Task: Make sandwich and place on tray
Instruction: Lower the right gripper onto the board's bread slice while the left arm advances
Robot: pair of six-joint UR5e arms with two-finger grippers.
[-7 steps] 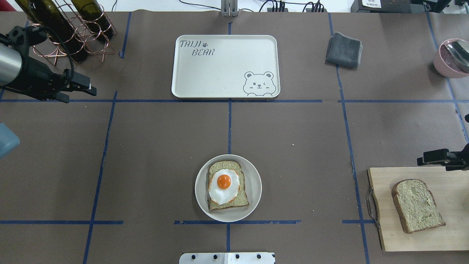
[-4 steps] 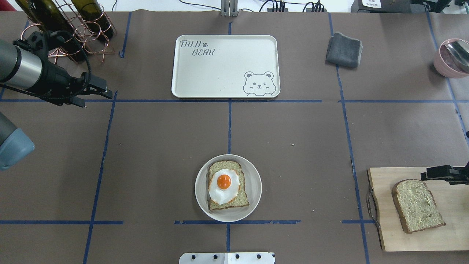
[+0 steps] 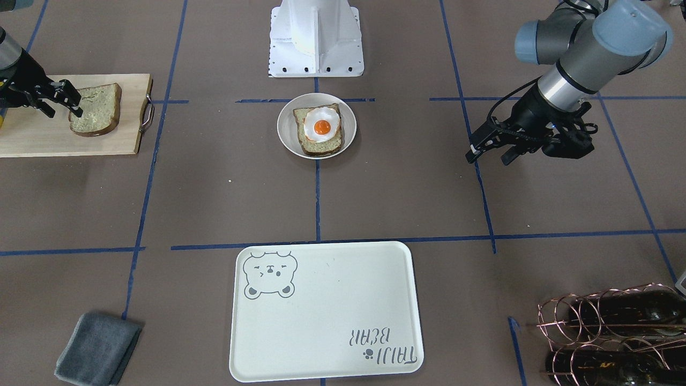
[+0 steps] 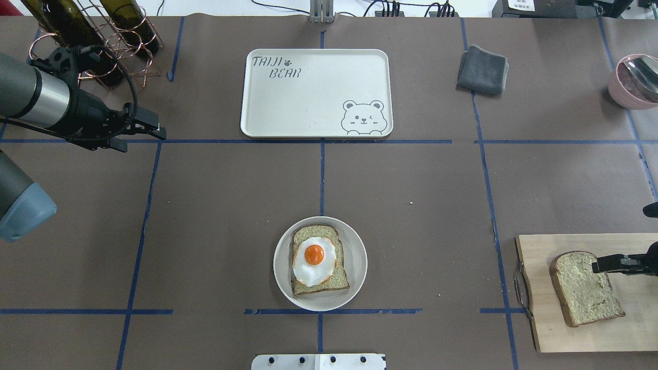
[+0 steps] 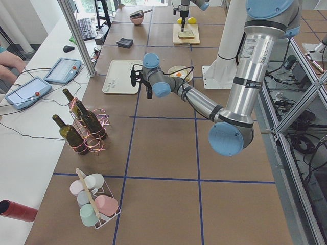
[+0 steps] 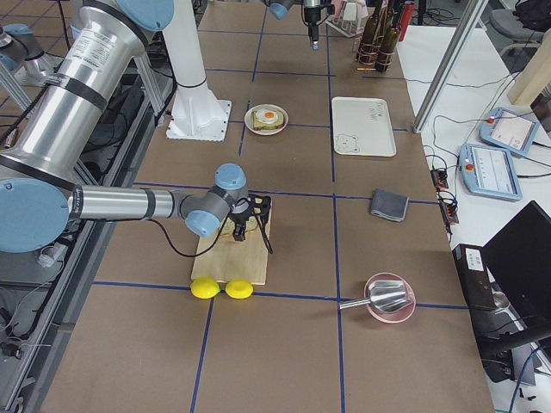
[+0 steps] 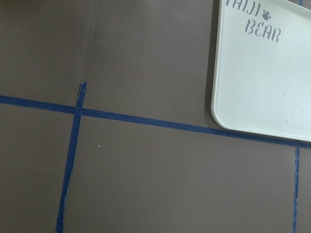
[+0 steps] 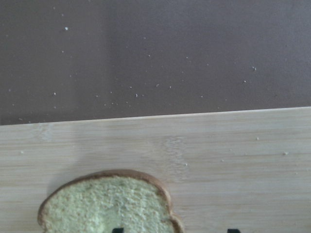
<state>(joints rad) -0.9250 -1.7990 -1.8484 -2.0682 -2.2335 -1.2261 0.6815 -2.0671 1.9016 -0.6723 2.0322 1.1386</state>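
Sandwich (image 4: pixel 336 280) is half-built: 1 slice with the egg (image 4: pixel 313 255) on top, in the round dish (image 4: pixel 357 246), mid-bench (image 4: pixel 411 195) on the robot's side. The 2nd slice (image 4: pixel 583 290) lies flat on the cutting board (image 4: pixel 565 334) at the robot's right.

Right end effector (image 4: pixel 596 267) hangs over that slice's edge, fingers spread, nothing held. Its wrist view shows 1 tip above bread and 1 above bare board. I can't tell whether the tips touch anything.

Tray (image 4: pixel 308 97) lies at the far side, well apart from the dish. Left end effector (image 3: pixel 485 160) hovers off the tray's left, over the blue tape (image 4: pixel 231 141), fingers apart, nothing held. Grey cloth (image 4: pixel 483 69) lies right of the tray.
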